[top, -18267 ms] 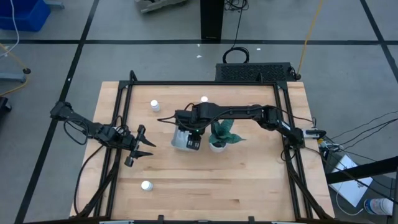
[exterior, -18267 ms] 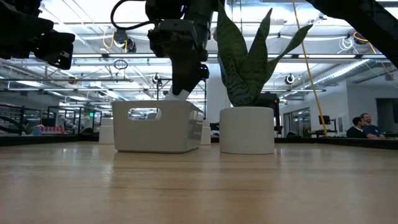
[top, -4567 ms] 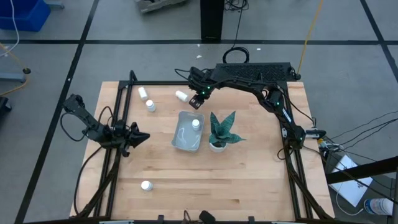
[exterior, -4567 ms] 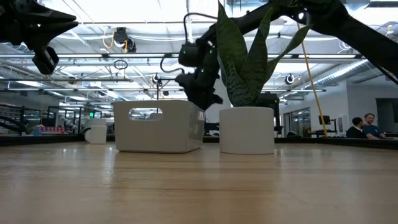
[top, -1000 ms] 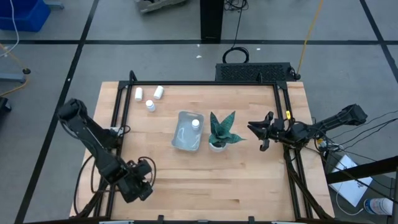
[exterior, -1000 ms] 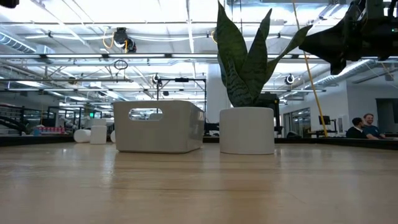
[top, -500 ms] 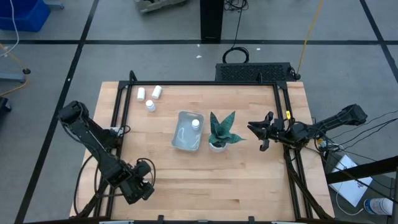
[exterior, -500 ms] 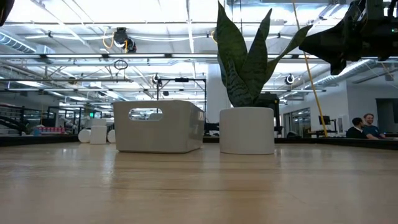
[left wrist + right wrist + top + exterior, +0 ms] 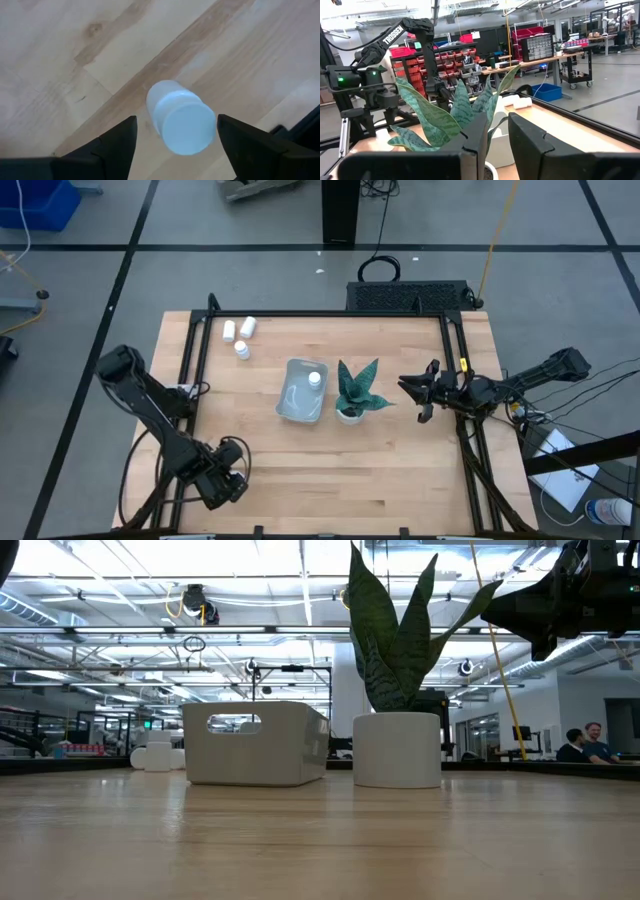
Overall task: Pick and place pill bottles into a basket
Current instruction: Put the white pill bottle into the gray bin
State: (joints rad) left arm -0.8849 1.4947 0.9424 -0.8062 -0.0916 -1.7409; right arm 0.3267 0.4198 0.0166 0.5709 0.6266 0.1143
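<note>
Moved down and across, left gripper (image 9: 172,145) hangs jaws apart around a standing pill bottle (image 9: 181,117)

White pill bottles (image 9: 240,337), pale grey-blue basket (image 9: 290,403), green striped plant (image 9: 358,387), light wooden table (image 9: 330,460)

A white pill bottle (image 9: 179,121) stands on the wooden surface (image 9: 75,60), between the open left gripper (image 9: 175,150) fingers.
</note>
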